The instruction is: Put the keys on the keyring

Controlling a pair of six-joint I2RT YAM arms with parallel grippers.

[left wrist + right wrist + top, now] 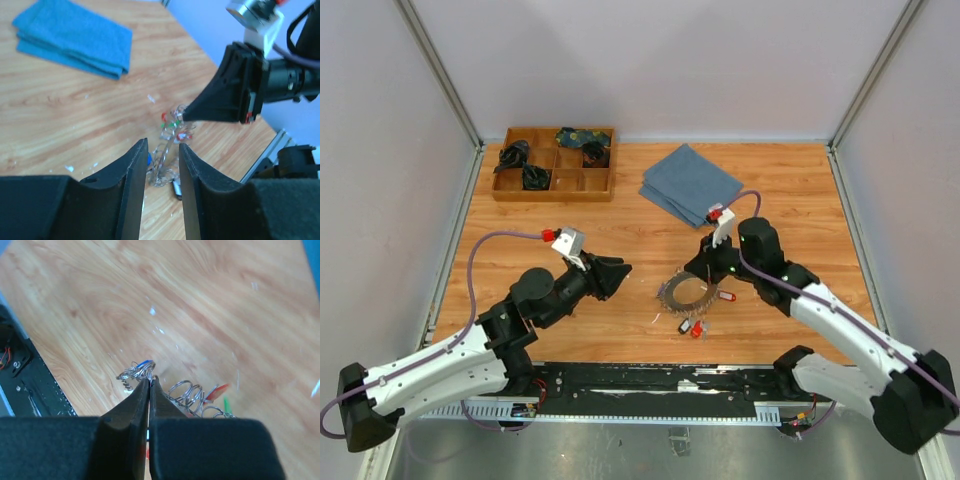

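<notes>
While the keyring [682, 292], a spiky wreath of silver keys, is hanging in the air between the two arms, its far-right edge is being held by the right hand [149, 382]. That hand's fingers are being pressed fully together, their tips touching a small wire loop [136, 371] with a blue tag beside it. The loop is being pinched between them. The left hand [162, 147] is being held well above the worktop, to the left of the ring, its fingers partly spread with nothing between them. A few keys [692, 326] with red and black tags are hanging from the ring, toward the arm bases. A folded blue cloth [692, 182] is lying well apart at the back.

The step in hand is judged to be passing the keyring from the right hand to the left. To do it well, the ring should be caught firmly by the left hand before the right hand lets go.
</notes>
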